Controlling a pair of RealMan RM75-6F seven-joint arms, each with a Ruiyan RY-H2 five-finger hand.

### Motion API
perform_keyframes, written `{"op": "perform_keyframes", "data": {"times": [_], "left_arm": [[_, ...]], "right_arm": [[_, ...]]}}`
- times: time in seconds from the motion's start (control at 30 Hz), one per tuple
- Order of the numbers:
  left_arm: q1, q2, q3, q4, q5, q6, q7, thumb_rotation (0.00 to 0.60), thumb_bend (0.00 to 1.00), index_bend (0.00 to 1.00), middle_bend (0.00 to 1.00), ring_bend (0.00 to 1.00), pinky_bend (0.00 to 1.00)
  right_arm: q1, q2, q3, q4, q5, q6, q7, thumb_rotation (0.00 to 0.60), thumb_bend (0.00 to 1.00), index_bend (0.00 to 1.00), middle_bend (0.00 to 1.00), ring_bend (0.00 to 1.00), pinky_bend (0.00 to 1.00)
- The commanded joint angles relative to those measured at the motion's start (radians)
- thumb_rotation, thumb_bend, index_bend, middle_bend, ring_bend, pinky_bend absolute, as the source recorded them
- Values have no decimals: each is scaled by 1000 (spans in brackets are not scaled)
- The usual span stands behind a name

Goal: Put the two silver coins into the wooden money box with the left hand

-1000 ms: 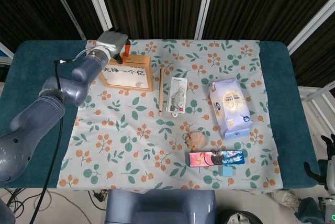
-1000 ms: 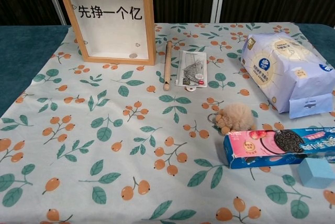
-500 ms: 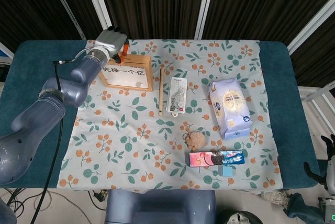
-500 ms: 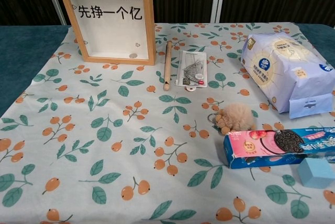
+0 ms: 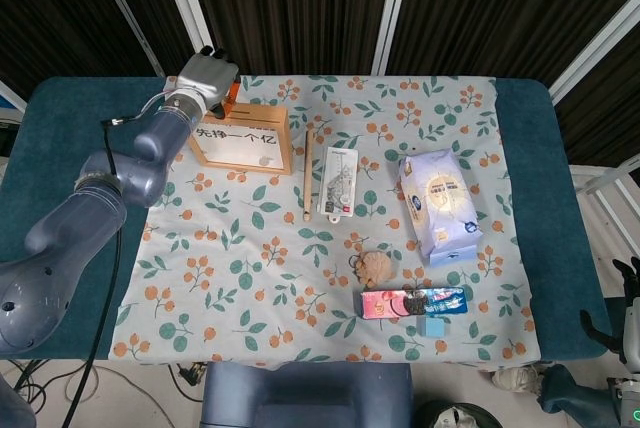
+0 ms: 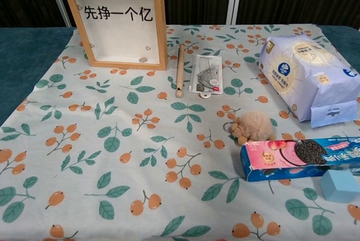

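The wooden money box [image 5: 243, 138] stands upright at the far left of the cloth; the chest view shows its glass front [image 6: 115, 21] with printed characters. One silver coin [image 6: 143, 59] lies inside at the bottom of the box. My left hand [image 5: 206, 78] hovers just behind the box's top left corner, with an orange thing in its dark fingers [image 5: 232, 94] pointing down toward the top edge. Whether it holds a coin is hidden. No loose coin shows on the cloth. My right hand [image 5: 626, 320] hangs off the table at the lower right, and dark fingers and part of the grey hand show.
A wooden stick [image 5: 307, 176] and a packaged item [image 5: 337, 181] lie right of the box. Further right is a white-blue bag [image 5: 440, 205]. A fluffy keychain [image 5: 375, 266], a cookie box [image 5: 415, 302] and a blue cube [image 5: 434, 327] sit near the front.
My left hand has drawn slightly left and back from the top edge of the box. Nothing else has moved.
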Motion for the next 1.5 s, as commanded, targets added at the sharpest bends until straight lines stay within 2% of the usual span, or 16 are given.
{"op": "perform_keyframes", "data": {"times": [0.03,0.6,0.93,1.5], "left_arm": [[-6,-3,9,-7,-15,8,14,600,591,579,187,0,0],[-41,-17,64,-49,-117,70,148,600,591,551,179,0,0],[-37,-23,58,-56,-158,83,202,600,591,548,177,0,0],[-27,-10,14,-74,-183,106,269,600,567,534,168,0,0]], "right_arm": [[0,0,0,0,1,0,-1,600,368,155,46,4,0],[0,2,1,-2,3,-1,1,600,369,155,46,4,0],[1,2,1,-2,5,-1,1,600,369,155,46,4,0],[1,2,2,-2,3,1,0,600,369,155,46,4,0]]}}
